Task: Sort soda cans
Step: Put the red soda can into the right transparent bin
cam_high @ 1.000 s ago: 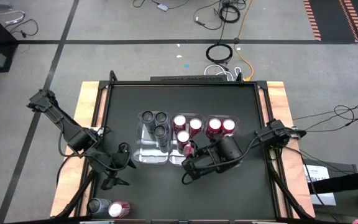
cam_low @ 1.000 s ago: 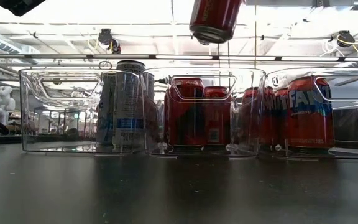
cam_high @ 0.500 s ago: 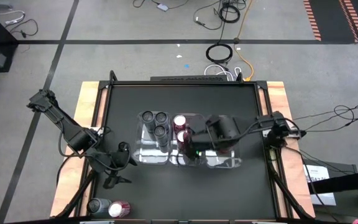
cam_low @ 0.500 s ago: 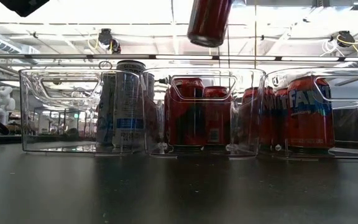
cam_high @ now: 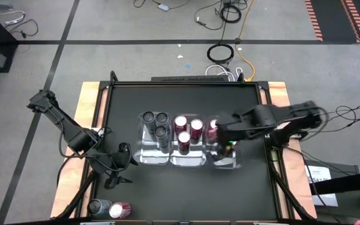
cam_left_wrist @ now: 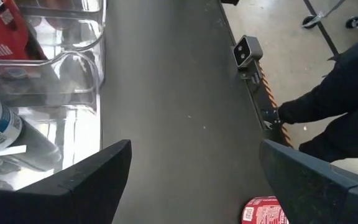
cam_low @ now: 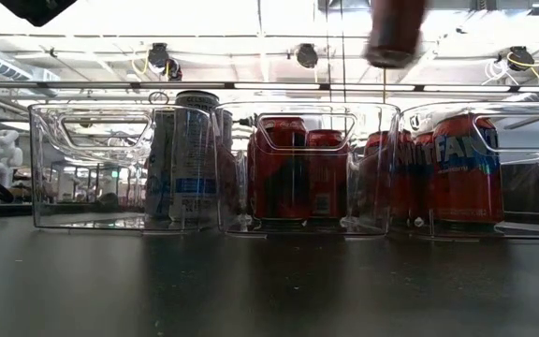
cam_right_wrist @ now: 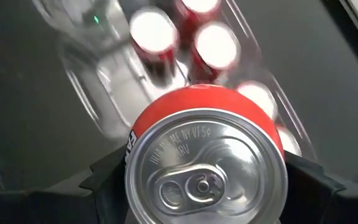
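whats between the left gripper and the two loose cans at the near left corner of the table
Nothing: in the high view only bare black table separates the open left gripper from the two loose cans.

Three clear plastic trays (cam_high: 155,156) sit side by side mid-desk (cam_high: 230,100), holding upright soda cans (cam_high: 187,129), while two more cans (cam_high: 110,209) lie at the desk's near-left corner beyond the left tool (cam_high: 117,169).

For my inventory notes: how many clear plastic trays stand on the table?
3. All in one row: the left tray holds grey cans; the middle tray and right tray hold red cans. None seems hidden.
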`<state>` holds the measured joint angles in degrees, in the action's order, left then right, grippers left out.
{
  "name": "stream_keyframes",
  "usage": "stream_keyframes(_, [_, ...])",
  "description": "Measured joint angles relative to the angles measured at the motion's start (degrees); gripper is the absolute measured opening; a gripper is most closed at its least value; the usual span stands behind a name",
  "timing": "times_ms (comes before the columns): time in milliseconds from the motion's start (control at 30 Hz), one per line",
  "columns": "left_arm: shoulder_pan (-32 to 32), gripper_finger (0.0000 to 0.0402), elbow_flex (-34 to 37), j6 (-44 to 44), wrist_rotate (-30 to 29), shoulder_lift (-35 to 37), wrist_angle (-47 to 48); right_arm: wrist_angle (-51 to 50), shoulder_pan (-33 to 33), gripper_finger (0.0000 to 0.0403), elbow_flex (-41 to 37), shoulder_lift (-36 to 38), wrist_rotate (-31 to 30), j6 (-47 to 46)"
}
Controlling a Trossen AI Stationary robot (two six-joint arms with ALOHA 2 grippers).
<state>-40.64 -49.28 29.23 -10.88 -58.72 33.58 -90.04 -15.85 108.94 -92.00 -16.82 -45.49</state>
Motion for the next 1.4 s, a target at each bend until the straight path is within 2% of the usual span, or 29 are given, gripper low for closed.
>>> stream_keyframes(133, [0.01,0.0360,0.00,0.00,-0.95,0.00,-0.02,5.60,-1.66,0.0291,-11.07,8.62,0.70,-2.25])
stream_keyframes(267, [0.01,0.0360,0.00,0.02,-3.39,0.00,-0.04,11.14,-1.79,0.0291,-17.31,13.04,3.04,1.42])
stream_keyframes(467, [0.00,0.0360,0.00,-0.02,-5.77,0.00,-0.07,12.49,-0.70,0.0291,-20.96,11.23,5.46,9.96])
stream_keyframes(767, [0.00,0.0360,0.00,0.35,-5.89,0.00,-0.09,15.38,1.61,0.0291,-22.84,5.83,6.70,18.80])
stream_keyframes(1133, [0.00,0.0360,0.00,0.37,-5.91,0.02,-0.20,25.35,5.44,0.0291,-32.67,6.77,9.63,20.43])
stream_keyframes(1400, [0.02,0.0360,0.00,0.37,-5.91,0.04,-0.13,28.99,5.72,0.0291,-38.53,6.77,9.85,17.87])
